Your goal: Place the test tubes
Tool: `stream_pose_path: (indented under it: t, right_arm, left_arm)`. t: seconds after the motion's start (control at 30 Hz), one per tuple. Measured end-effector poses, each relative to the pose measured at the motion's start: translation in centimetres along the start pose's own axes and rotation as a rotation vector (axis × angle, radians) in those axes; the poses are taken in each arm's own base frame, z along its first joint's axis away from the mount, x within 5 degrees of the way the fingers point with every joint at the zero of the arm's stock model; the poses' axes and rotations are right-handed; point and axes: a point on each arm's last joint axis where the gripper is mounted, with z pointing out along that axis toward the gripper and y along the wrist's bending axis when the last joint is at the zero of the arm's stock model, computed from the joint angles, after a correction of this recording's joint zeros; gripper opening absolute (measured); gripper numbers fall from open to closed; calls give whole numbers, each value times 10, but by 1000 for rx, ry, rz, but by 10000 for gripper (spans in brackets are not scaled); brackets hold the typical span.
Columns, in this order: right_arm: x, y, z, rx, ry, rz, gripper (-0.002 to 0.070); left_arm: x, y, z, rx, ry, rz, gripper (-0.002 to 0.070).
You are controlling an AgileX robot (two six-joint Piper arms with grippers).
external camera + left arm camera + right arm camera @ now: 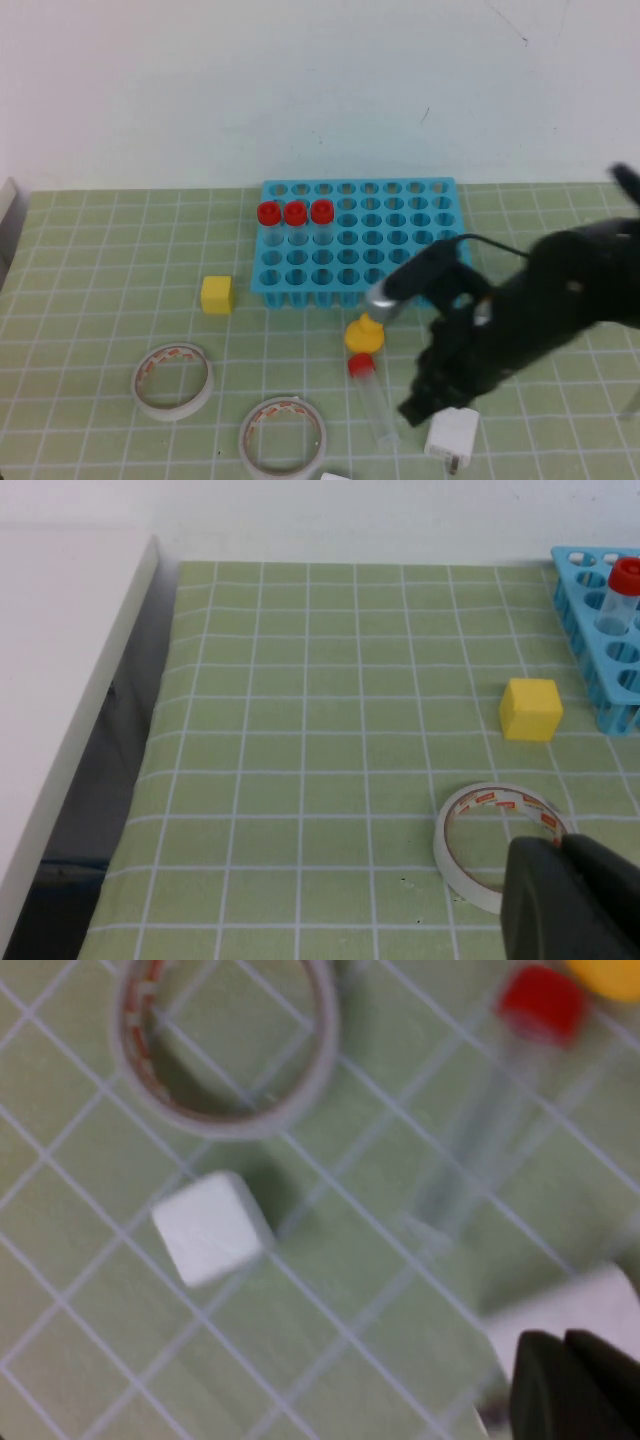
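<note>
Three red-capped test tubes (295, 218) are stood in the left part of the blue rack (400, 215). A lying test tube (374, 400) is seen flat on the green desk (90, 300), in front of the rack. The right hand (566, 1350) is held pressed together near it, by a white block (452, 430). The left hand (560, 852) is pressed together too, beside a tape ring (445, 850).

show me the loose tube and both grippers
tube (375, 404), high view, clear body
left gripper (558, 848), left wrist view, shut tips, by a tape roll (468, 815)
right gripper (562, 1342), right wrist view, shut tips, near the tube
</note>
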Motion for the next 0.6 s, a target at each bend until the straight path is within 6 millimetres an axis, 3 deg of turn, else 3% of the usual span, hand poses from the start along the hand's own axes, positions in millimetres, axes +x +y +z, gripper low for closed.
stream_pose_path:
  t: [0.13, 0.3, 0.43, 0.6]
  right_arm:
    - [-23, 5, 27, -26, 49, -13, 32]
    - [-38, 1, 61, -49, 132, 0, 179]
    - [-39, -3, 84, -54, 175, 7, 288]
    - [-31, -5, 105, -57, 224, 15, 334]
  left_arm:
    - [0, 0, 0, 1, 0, -1, -1]
    - [0, 0, 0, 1, 0, -1, -1]
    - [0, 0, 0, 1, 0, -1, -1]
    - [0, 0, 0, 1, 0, -1, -1]
